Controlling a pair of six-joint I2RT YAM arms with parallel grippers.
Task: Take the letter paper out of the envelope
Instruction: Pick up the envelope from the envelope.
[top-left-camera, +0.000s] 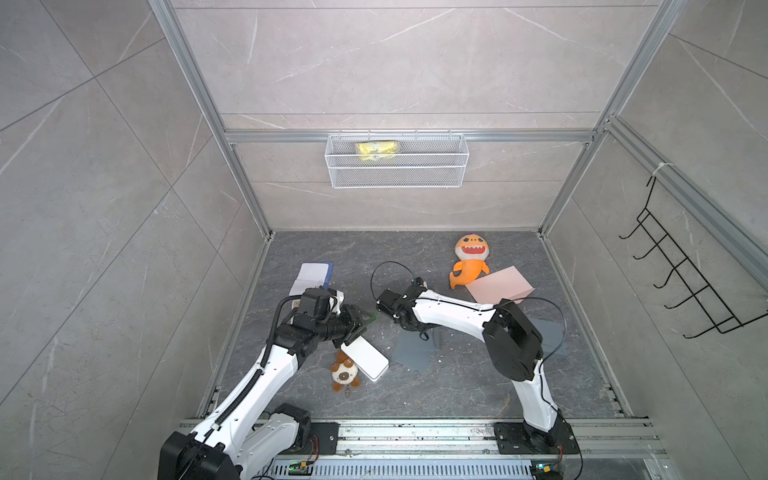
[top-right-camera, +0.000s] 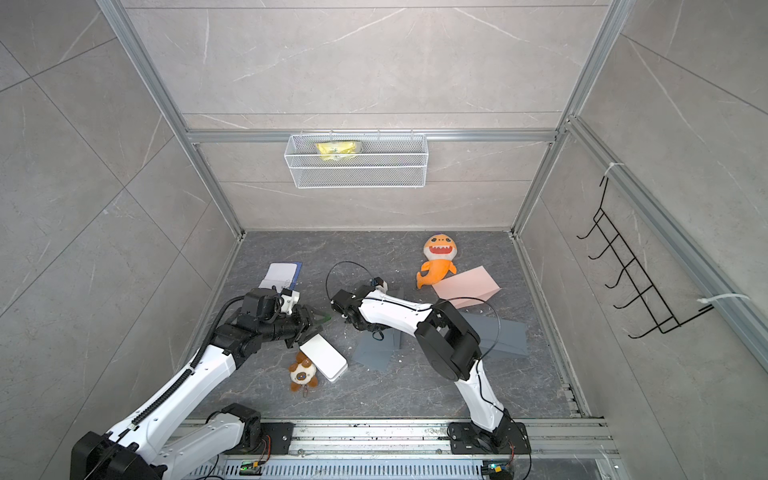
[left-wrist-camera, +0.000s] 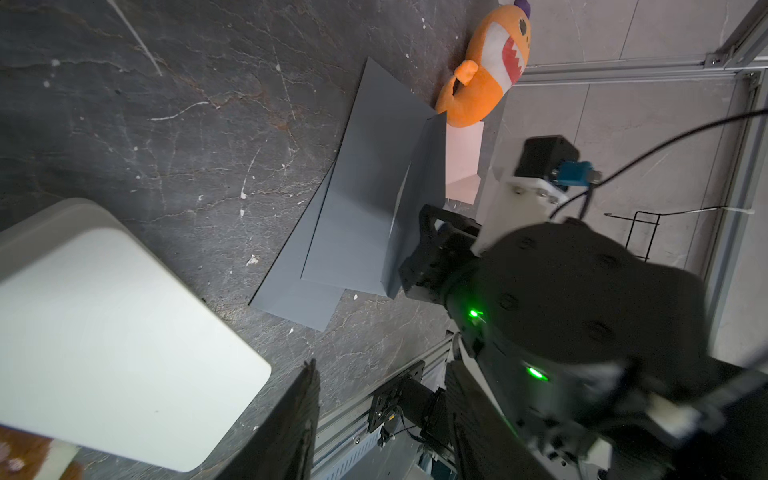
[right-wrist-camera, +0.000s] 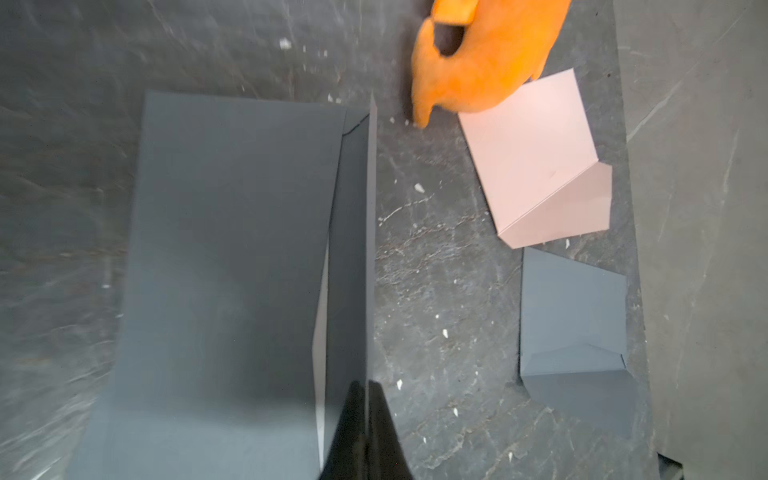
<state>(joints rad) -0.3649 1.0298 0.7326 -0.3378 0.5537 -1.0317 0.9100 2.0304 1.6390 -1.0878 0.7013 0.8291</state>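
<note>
Near grey envelope (top-left-camera: 411, 353): white box (top-left-camera: 368, 359), shark plush (top-left-camera: 469, 259), pink envelope (top-left-camera: 498, 284).

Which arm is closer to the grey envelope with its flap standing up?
Right. The right arm has its jaws shut on the upright flap of the grey envelope. The left arm is off to one side, jaws open, by the white case.

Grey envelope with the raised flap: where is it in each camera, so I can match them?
Both top views: grey envelope, floor centre, just beneath the right arm.
Left wrist: middle of the picture, beside the right arm.
Right wrist: fills much of the picture, right gripper shut on its flap.
Shared landmark: orange shark plush.
</note>
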